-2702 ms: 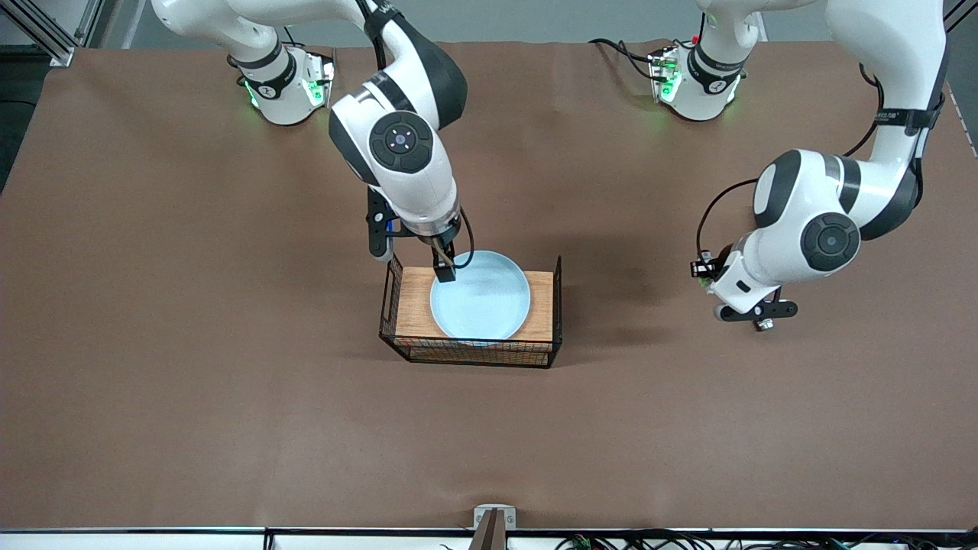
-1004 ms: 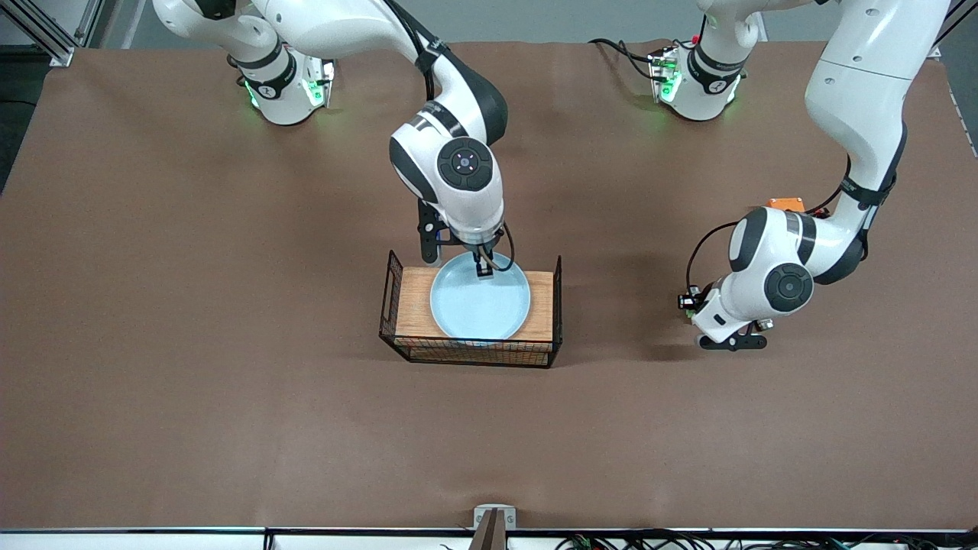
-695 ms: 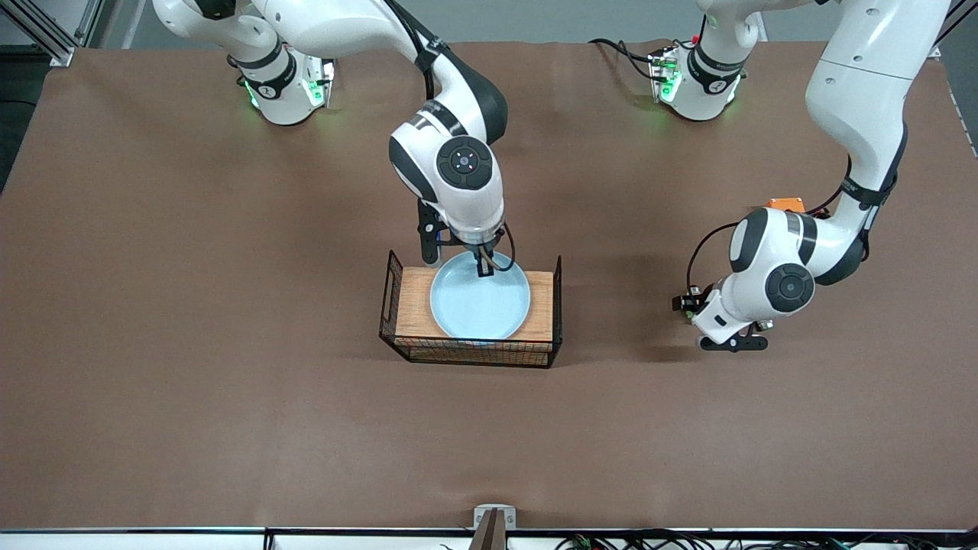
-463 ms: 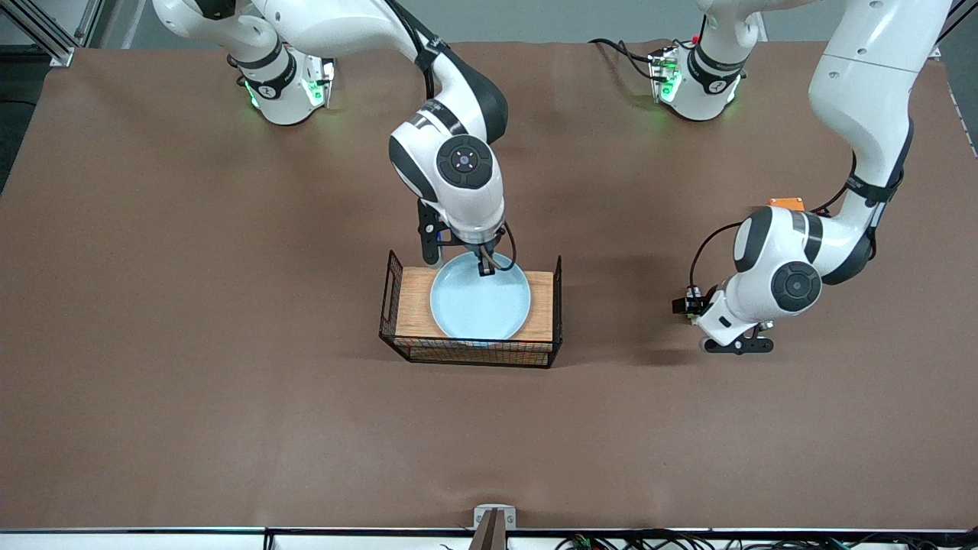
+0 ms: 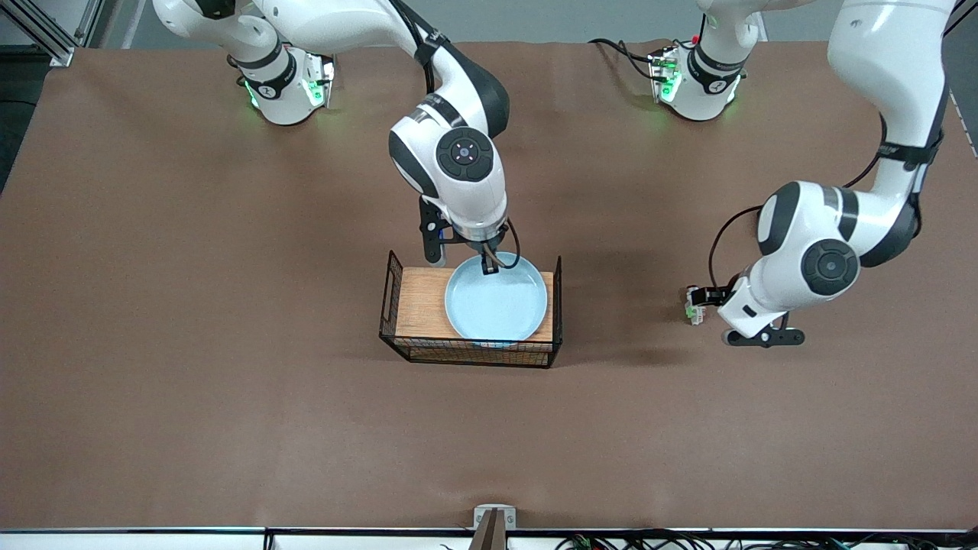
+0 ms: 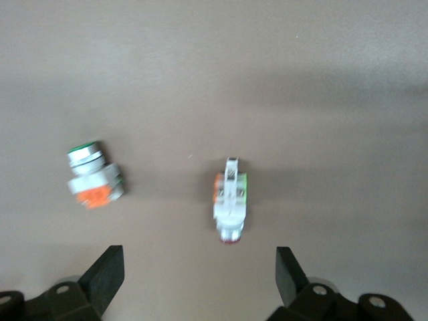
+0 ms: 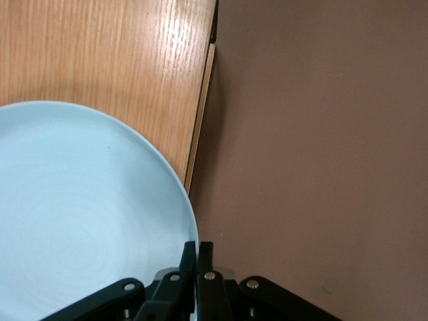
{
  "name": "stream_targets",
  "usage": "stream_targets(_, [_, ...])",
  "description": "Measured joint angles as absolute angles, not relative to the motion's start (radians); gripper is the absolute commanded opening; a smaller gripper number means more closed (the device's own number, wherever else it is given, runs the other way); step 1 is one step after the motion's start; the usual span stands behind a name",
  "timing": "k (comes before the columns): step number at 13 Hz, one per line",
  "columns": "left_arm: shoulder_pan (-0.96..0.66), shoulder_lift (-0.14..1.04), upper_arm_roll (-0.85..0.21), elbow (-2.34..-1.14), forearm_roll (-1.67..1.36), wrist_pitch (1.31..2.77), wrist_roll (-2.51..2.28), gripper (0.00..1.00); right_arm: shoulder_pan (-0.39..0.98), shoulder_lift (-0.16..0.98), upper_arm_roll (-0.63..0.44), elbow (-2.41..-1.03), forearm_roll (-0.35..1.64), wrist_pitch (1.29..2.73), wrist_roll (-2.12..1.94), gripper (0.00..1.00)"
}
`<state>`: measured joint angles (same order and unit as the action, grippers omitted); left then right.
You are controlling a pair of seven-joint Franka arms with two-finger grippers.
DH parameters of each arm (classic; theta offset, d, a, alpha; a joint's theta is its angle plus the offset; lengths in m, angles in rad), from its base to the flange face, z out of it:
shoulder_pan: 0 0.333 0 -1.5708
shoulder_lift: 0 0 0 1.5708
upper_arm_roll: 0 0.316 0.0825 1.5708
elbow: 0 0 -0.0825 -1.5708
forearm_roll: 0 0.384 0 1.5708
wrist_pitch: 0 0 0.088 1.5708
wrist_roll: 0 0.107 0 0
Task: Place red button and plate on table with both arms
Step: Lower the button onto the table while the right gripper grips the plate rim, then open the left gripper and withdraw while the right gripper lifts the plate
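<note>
The pale-blue plate [image 5: 497, 307] lies over the wooden top of the wire basket [image 5: 416, 305]. My right gripper [image 5: 489, 265] is shut on the plate rim on the side farther from the front camera. In the right wrist view the closed fingers [image 7: 205, 247] pinch the plate [image 7: 87, 214] at its edge, which overhangs the wood. The red button [image 5: 694, 305] lies on the brown table [image 5: 229, 397] toward the left arm's end. My left gripper [image 6: 197, 281] hangs open over the button [image 6: 229, 200], with nothing between its fingers.
A second small button part with an orange patch [image 6: 93, 177] lies on the table beside the red button. The basket's black wire walls [image 5: 393, 279] stand up at both short ends of the wooden top [image 7: 100, 60].
The left gripper has opened, left the red button on the table and drawn away. The right gripper has shut on the plate rim, and the plate has shifted toward the left arm's end.
</note>
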<state>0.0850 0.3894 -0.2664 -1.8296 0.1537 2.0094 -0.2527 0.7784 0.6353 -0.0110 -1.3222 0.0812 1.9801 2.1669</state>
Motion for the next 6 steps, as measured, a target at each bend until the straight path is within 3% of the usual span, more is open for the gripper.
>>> stream_targets(6, [0.085, 0.358, -0.268, -1.556, 0.127, 1.597, -0.253, 1.00, 0.780, 0.634, -0.010, -1.304, 0.082, 1.964, 2.167, 0.00])
